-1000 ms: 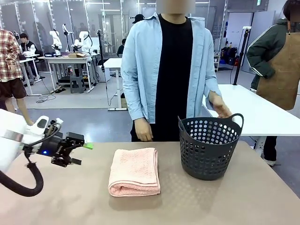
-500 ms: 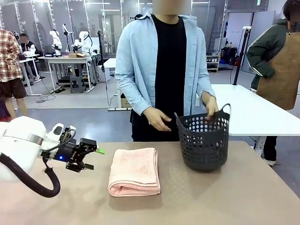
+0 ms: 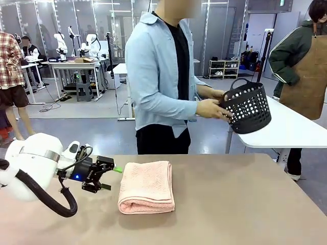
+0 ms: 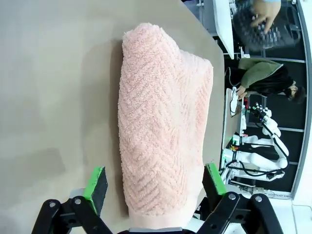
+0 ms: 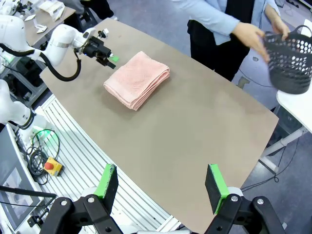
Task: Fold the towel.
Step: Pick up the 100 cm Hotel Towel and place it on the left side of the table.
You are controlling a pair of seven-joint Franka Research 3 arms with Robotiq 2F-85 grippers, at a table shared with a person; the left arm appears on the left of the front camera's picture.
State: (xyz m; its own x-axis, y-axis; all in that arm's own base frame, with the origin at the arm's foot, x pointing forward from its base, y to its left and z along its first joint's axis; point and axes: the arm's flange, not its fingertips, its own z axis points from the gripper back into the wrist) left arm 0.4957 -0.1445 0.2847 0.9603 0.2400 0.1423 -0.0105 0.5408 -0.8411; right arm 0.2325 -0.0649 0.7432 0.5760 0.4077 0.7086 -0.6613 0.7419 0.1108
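Front view: the towel (image 3: 146, 186), salmon-pink with a herringbone weave, lies folded into a thick rectangle on the tan table (image 3: 230, 204), its rolled fold edge toward the robot's side. The left gripper (image 3: 108, 177) hangs low over the table just beside the towel's left edge, jaws parted and holding nothing; whether a fingertip touches the cloth cannot be told from here. Behind the table a person in a light blue shirt turns toward a white side table (image 3: 291, 127), both hands on a dark perforated basket (image 3: 248, 106) held tilted above it; the near hand (image 3: 210, 108) grips the rim, the far hand is mostly in view at the rim by the handle.

Left wrist view: the towel (image 4: 163, 141) runs lengthwise up the frame between the two green pads (image 4: 95, 184), which stand spread either side of its near end. The towel's nearest edge is cut off by the gripper body at the bottom, so contact there cannot be made out. The basket (image 4: 263, 29) appears blurred at the top right corner.

Right wrist view: the right gripper (image 5: 161, 187) is high above the table's near edge (image 5: 195, 146), its fingers wide apart and empty. The towel (image 5: 136, 79) lies well apart from it, with the left gripper (image 5: 109, 58) at its far corner. The basket (image 5: 290, 61) is cut by the right frame edge
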